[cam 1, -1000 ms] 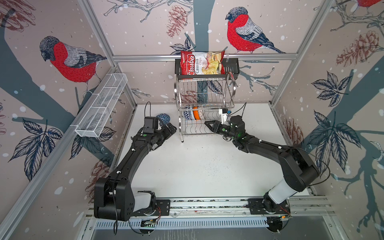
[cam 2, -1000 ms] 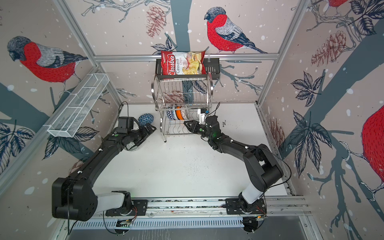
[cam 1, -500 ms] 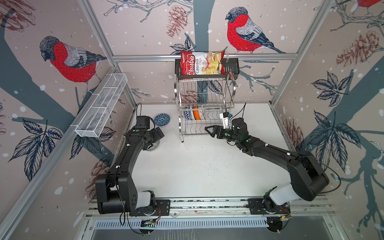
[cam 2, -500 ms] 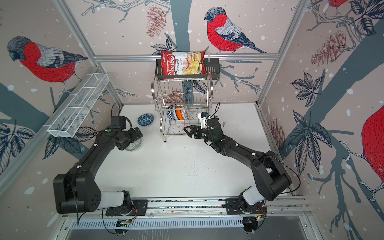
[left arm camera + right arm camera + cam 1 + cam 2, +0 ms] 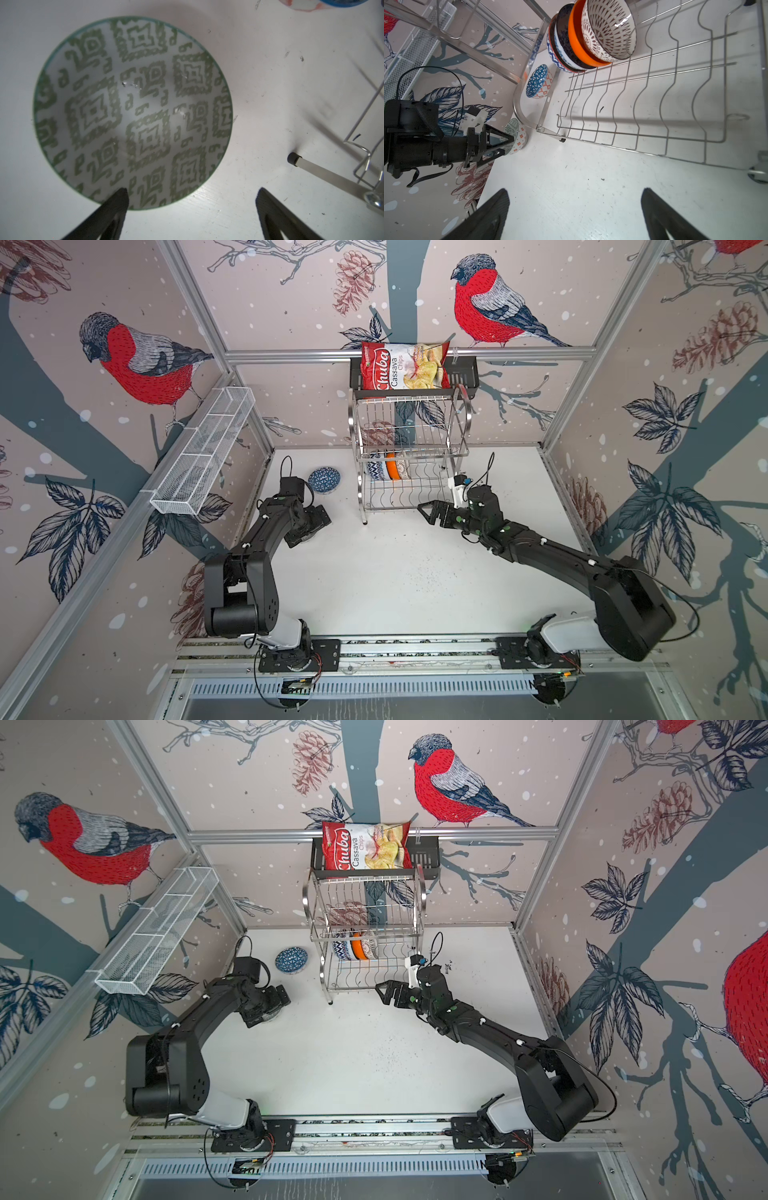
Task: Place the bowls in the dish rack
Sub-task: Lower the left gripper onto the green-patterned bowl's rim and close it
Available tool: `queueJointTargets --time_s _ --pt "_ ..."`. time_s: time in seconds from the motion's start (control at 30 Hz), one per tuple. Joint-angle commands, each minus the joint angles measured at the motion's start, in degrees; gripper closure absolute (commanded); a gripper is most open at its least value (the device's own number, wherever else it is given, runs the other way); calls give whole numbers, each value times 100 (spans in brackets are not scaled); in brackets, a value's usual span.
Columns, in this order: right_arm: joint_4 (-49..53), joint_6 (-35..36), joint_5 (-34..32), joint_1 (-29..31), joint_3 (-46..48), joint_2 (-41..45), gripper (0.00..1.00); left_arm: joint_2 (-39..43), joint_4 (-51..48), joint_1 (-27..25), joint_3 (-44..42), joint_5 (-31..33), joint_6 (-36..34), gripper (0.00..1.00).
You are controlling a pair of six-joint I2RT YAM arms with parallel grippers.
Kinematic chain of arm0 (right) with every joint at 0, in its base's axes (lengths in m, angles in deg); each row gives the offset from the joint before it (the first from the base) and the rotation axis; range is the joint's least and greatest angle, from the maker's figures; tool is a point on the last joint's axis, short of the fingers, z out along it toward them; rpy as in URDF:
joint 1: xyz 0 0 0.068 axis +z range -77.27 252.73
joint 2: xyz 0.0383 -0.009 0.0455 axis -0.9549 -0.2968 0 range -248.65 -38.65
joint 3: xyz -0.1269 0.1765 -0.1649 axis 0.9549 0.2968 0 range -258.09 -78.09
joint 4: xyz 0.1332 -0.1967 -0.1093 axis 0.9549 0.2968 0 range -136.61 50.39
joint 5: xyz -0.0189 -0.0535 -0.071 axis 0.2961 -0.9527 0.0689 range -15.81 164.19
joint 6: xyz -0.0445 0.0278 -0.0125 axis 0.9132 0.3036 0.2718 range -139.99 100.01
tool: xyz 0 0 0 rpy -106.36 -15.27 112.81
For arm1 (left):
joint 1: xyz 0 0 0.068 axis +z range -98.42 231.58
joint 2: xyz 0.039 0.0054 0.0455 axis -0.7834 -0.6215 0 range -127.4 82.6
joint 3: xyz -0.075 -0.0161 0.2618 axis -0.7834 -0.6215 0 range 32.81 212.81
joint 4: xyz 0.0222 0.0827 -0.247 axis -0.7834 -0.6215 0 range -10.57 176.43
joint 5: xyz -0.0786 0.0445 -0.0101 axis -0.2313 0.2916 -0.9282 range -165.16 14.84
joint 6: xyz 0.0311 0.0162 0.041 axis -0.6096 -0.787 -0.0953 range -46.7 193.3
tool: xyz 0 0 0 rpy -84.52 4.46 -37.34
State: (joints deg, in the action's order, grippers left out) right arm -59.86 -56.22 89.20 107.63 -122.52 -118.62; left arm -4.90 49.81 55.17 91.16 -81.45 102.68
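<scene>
A grey-green patterned bowl stands upright on the white table. My left gripper hangs open above it, one fingertip over the inside of its rim and the other over bare table. In both top views this gripper hides most of that bowl. A blue-patterned bowl sits behind it, left of the dish rack. Several bowls lean together on the rack's lower tier: an orange bowl and a white bowl with brown pattern are nearest. My right gripper is open and empty in front of that tier.
A chips bag lies in a black shelf above the rack. A white mesh basket hangs on the left wall. The rack's rubber-tipped foot stands close to my left gripper. The rack's lower shelf has free slots beside the bowls.
My right gripper has opened and drawn back from the rack's lower tier. My left arm has pulled away from the blue bowl and come down over the grey-green bowl.
</scene>
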Motion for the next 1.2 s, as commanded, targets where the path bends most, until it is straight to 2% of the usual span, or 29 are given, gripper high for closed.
queueJointTargets --time_s 0.0,0.07,0.2,0.37,0.8,0.97,1.07,1.17 --pt "76 -89 -216 -58 60 112 1 -195 103 9 101 -71 -200 8" --pt "184 -123 -312 -77 30 85 1 -330 95 9 157 -42 -277 10" --pt "1232 -280 -1054 -75 -418 -203 0 -475 85 9 288 42 -378 15" --pt "1341 -186 -984 -79 -546 -304 1 -678 111 9 414 89 -438 21" --pt "937 -187 -1469 -35 -189 343 1 -1056 366 3 529 -202 -536 59" --pt "1162 -251 -1596 -43 -249 296 0 -1117 393 5 552 -482 -594 81" --pt "1107 -286 -1575 -44 -154 380 1 -1160 393 -11 512 -563 -596 86" --pt "1101 -347 -1566 -43 -90 434 1 -1121 393 -69 425 -615 -597 100"
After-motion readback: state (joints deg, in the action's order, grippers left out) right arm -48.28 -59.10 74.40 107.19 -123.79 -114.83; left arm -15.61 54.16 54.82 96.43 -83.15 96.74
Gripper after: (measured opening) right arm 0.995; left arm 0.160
